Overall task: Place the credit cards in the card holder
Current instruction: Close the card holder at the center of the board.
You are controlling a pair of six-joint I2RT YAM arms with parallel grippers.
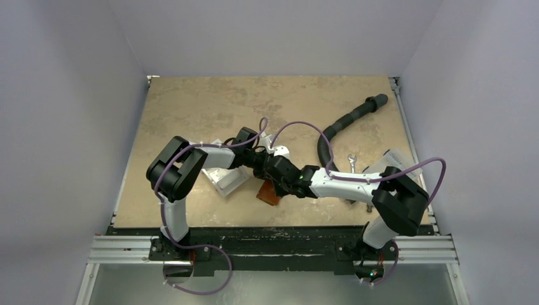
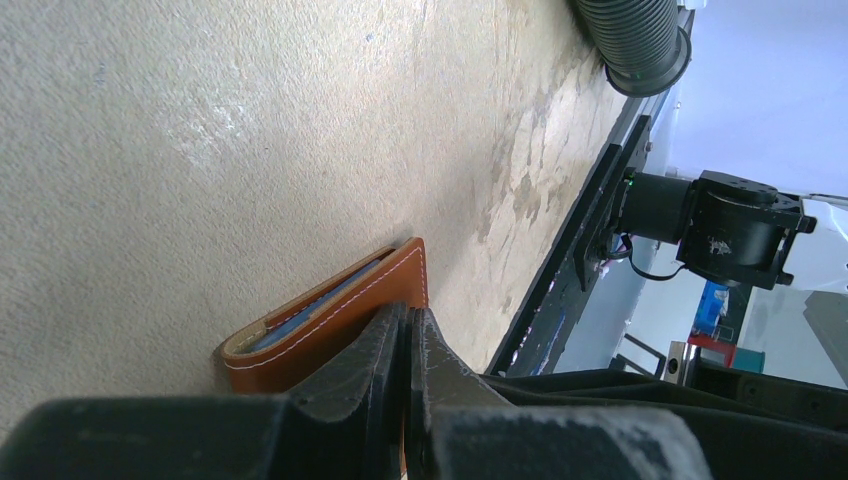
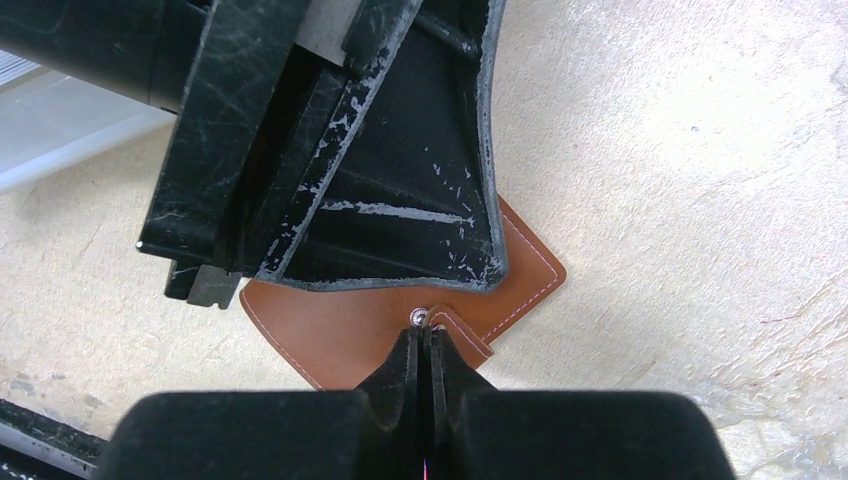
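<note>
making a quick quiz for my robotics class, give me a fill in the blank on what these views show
1. The stitching along the edge of the brown card holder is ___.
2. The right gripper has its fingertips closed beside the holder's silver ___ button.
3. In the left wrist view, the credit card edge showing between the folded leaves looks ___.
4. The corrugated hose at the far right of the top view is ___.

Missing words: white; snap; blue; black.

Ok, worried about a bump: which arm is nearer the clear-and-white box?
Left: the left arm passes directly over the box; the right arm comes in from the wallet's other side.
</note>
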